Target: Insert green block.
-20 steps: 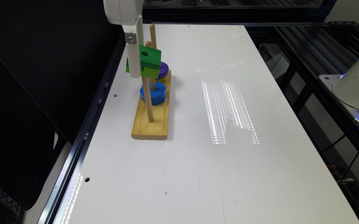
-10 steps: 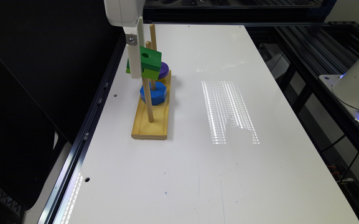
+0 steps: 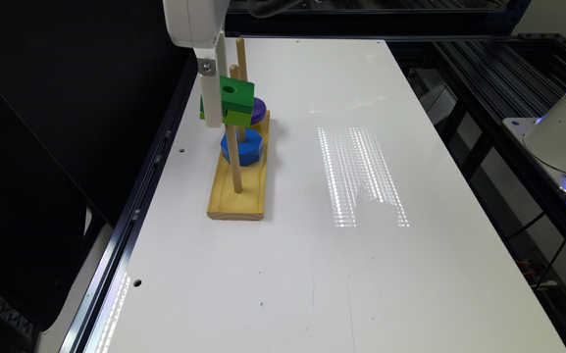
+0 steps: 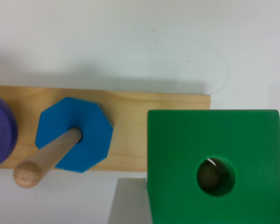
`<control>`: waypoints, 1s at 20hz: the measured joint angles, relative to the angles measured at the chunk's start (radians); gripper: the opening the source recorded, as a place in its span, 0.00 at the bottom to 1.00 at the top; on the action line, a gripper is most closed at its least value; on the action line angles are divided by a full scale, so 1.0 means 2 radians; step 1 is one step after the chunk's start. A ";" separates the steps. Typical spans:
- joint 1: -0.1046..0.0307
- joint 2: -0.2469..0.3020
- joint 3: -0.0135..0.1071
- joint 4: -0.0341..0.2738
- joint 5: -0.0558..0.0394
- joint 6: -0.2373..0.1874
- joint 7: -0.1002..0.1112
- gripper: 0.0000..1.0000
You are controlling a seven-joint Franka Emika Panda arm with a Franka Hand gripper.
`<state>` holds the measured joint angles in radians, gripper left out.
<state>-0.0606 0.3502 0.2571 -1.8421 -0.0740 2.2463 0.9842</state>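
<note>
- Exterior view: the tool (image 3: 212, 105) is seen coming down from the white wrist housing, with the green block (image 3: 231, 100) pinched in it, well above the wooden base (image 3: 239, 189).
- In the wrist view the green block (image 4: 217, 163) is seen from above, and the rounded tip of the near peg (image 4: 209, 175) shows through its centre hole, slightly off to one side of the opening.
- The block is judged to be just over, or only barely started on, the near peg (image 3: 233, 157); which of the two cannot be told.
- A jam could follow if the block is lowered while the peg tip sits off-centre: the hole's rim would catch on the tip and the peg would be bent or the base tipped.
- The block appears slightly tilted in the exterior view; a tilted hole would bind on the dowel partway down.
- If the block were let go too early, it could hang on the peg tip or fall onto the blue octagonal block (image 3: 241, 146) on the middle peg (image 4: 46, 156).
- The purple ring (image 3: 258, 111) on the far peg lies well away from the green block, beyond the blue octagonal block.
- The base rests loose on the white tabletop (image 3: 361, 274), so side force could slide it.
</note>
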 joint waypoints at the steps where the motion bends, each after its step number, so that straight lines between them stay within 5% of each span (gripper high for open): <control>1: 0.000 0.000 0.000 0.000 0.0000 0.000 0.000 0.00; 9: 0.000 0.003 0.000 0.000 -0.0002 0.002 0.000 0.00; 14: 0.000 0.024 0.000 0.000 -0.0063 0.020 0.001 0.00; 20: 0.000 0.027 0.000 0.000 -0.0069 0.022 0.001 0.00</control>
<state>-0.0606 0.4043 0.2568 -1.8423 -0.0878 2.2904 0.9859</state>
